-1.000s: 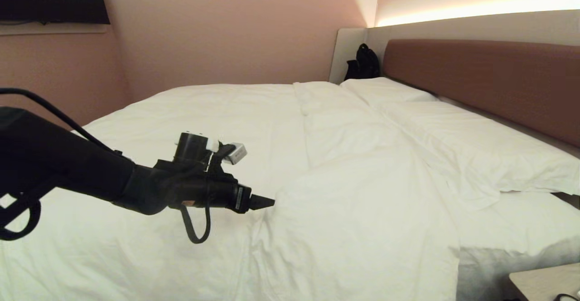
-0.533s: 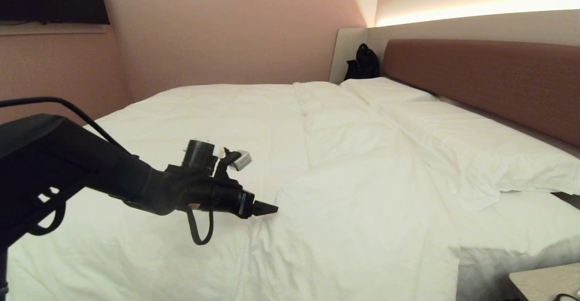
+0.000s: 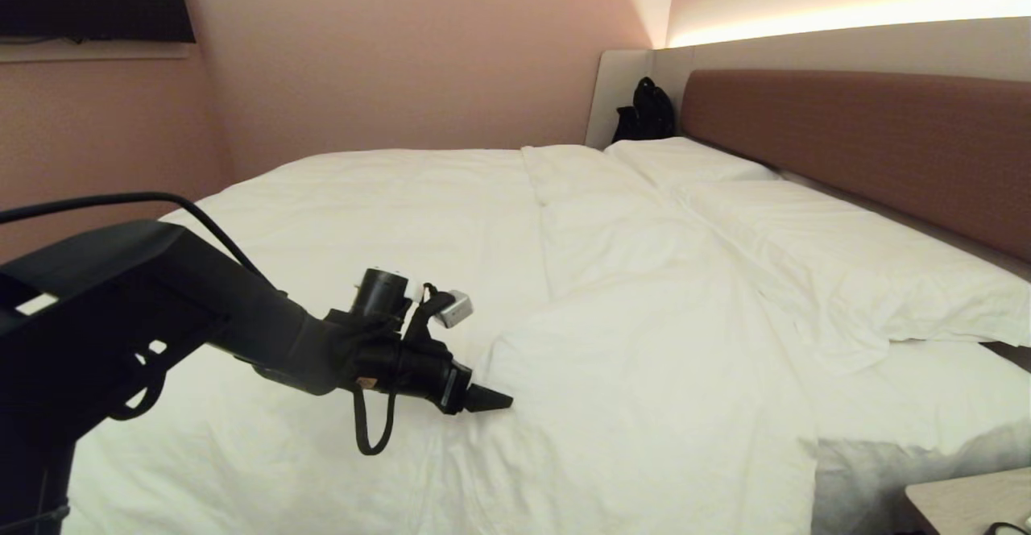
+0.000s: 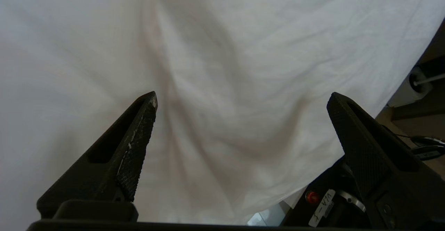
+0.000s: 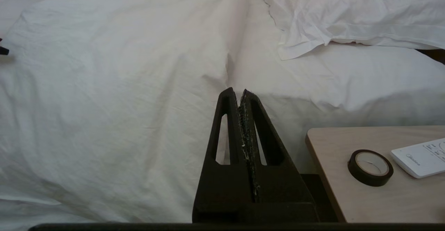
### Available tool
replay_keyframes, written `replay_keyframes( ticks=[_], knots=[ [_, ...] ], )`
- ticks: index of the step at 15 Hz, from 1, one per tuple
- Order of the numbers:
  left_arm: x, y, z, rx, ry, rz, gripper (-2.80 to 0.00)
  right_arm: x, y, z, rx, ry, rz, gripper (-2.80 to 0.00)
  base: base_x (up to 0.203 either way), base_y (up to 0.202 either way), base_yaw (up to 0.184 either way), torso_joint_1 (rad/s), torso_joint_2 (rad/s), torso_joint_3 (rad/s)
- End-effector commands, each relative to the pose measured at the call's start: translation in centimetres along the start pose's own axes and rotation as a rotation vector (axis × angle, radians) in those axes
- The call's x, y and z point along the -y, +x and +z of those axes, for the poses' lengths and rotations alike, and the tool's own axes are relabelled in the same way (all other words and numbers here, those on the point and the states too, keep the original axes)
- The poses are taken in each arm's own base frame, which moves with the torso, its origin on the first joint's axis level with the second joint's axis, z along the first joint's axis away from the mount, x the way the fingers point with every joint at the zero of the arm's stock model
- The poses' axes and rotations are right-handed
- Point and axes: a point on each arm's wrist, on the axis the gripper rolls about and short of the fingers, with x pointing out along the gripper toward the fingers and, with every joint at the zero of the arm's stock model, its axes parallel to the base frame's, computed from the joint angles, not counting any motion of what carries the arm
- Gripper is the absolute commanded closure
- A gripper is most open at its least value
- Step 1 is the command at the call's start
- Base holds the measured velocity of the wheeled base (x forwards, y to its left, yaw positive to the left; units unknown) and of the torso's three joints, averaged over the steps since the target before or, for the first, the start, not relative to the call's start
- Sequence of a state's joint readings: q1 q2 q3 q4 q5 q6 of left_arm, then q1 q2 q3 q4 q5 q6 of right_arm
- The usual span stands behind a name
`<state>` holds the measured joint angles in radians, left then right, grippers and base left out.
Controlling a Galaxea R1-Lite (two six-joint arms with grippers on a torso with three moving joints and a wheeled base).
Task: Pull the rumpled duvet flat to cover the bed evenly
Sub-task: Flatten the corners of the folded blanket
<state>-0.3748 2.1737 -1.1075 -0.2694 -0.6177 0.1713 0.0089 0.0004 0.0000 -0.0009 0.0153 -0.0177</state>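
The white duvet [image 3: 644, 374] lies over the bed [image 3: 854, 140], with a thick doubled-over fold running down its middle and soft creases on both sides. My left gripper [image 3: 499, 400] reaches in from the left, tilted down, its tip right at the near edge of that fold. In the left wrist view the left gripper [image 4: 243, 97] is open, with creased duvet [image 4: 222, 67] under the gap and nothing between the fingers. My right gripper [image 5: 240, 91] is shut and empty, held low by the bed's near side, out of the head view.
Two flat pillows [image 3: 846, 253] lie along the reddish-brown headboard. A black bag [image 3: 644, 112] stands at the far corner. A light wooden nightstand [image 5: 382, 203] beside the right gripper carries a black tape roll [image 5: 370, 167] and a white remote [image 5: 420, 157].
My left arm has sunk and pushed a little to the right, bringing the open gripper down to the duvet's fold. The duvet itself has not shifted.
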Motion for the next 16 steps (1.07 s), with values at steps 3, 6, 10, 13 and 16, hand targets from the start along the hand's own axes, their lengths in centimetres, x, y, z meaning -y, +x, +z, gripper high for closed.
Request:
replay_keyframes(
  ticks=[3,6,10,13,16],
  knots=[
    [0.9,1.3,-0.5,-0.03,0.019,-0.035,-2.8,0.0,0.0,0.0,0.0,0.001,0.0,0.0,0.0,0.0,0.0,0.0,0.0,0.0],
    [1.6,1.9,-0.8,-0.044,0.034,-0.053,-2.8,0.0,0.0,0.0,0.0,-0.001,0.0,0.0,0.0,0.0,0.0,0.0,0.0,0.0],
    [2.7,2.1,-0.6,-0.048,0.051,-0.079,0.0,0.0,0.0,0.0,0.0,0.001,0.0,0.0,0.0,0.0,0.0,0.0,0.0,0.0],
    [4.6,1.7,-0.7,-0.051,0.071,-0.13,0.0,0.0,0.0,0.0,0.0,0.001,0.0,0.0,0.0,0.0,0.0,0.0,0.0,0.0],
    [6.6,0.7,-0.7,-0.052,0.087,-0.182,0.0,0.0,0.0,0.0,0.0,-0.001,0.0,0.0,0.0,0.0,0.0,0.0,0.0,0.0]
  ],
)
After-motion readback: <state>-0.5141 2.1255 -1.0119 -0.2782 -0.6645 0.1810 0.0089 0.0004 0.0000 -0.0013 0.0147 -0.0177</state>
